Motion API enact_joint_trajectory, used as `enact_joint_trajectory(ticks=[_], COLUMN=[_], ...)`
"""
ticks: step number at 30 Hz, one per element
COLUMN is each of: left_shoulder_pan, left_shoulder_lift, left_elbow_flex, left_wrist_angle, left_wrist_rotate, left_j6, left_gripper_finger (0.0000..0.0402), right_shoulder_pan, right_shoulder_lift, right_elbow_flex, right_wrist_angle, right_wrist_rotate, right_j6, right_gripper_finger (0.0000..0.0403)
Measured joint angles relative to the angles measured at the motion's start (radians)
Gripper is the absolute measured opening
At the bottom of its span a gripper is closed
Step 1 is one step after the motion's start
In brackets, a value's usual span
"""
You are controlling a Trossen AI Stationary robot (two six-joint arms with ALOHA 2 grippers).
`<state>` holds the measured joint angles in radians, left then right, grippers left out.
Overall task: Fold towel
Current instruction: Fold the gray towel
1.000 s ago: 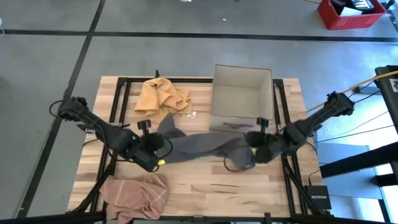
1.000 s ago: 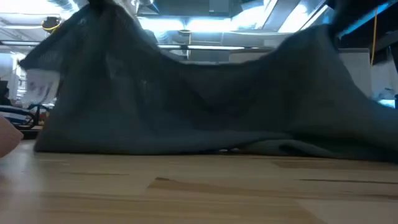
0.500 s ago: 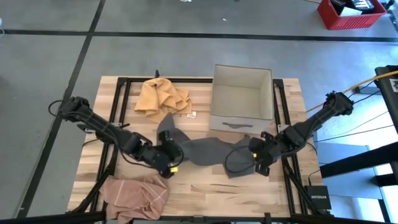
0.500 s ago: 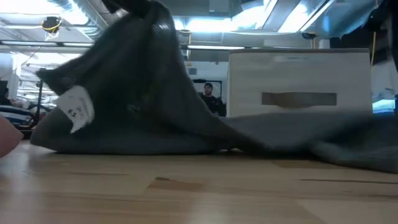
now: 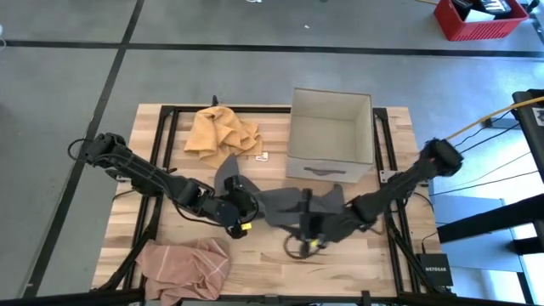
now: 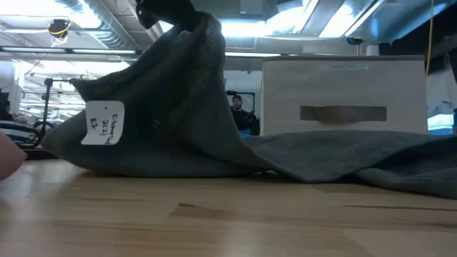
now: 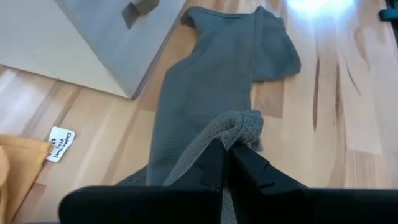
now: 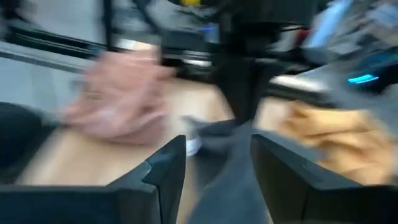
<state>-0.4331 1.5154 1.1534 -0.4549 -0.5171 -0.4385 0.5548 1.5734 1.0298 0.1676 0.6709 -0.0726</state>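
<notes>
A dark grey towel lies bunched in the middle of the table, in front of the box. My left gripper is shut on its left end and holds that end up as a peak. A white label hangs on the raised part. The rest of the towel lies flat on the wood. My right gripper is open at the towel's near right edge, and grey cloth shows below the gap between its fingers. My left gripper pinches a bunched fold of the towel's left end between its two shut fingers. That end is lifted off the table, and the cloth slopes slackly down from it to the part lying flat. My right gripper: I cannot tell whether it touches the towel.
A pale open box stands at the far right of the table. An orange cloth lies at the far left and a pink cloth at the near left corner. A small white tag lies by the box. A person shows in the room behind.
My right gripper has opened and let go of the towel's right end, which has dropped flat onto the table. The gripper has then gone toward the table's left and near edge. My left gripper has carried its raised end toward the right, so the towel is bunched shorter.
</notes>
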Motion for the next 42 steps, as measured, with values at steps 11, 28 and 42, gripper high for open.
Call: enact_joint_trajectory(ticks=[11,28,42], left_shoulder_pan=[-0.005,-0.033,-0.043], left_shoulder_lift=[-0.003,-0.013,-0.023], left_elbow_flex=[0.0,0.0,-0.027], left_wrist_angle=[0.002,-0.016,-0.234], left_wrist_rotate=[0.001,0.003,0.002], left_j6=[-0.007,0.148,0.001], left_gripper_finger=[0.0005,0.0007,0.014], right_shoulder_pan=[-0.122,-0.09,0.185], right_shoulder_lift=[0.197,0.131,0.017], right_elbow_flex=[-0.002,0.001,-0.049], right_wrist_angle=[0.17,-0.063,-0.692], right_wrist_rotate=[-0.077,-0.09,-0.08], right_j6=[0.055,0.015,0.434], right_gripper_finger=[0.0186,0.0016,0.0003])
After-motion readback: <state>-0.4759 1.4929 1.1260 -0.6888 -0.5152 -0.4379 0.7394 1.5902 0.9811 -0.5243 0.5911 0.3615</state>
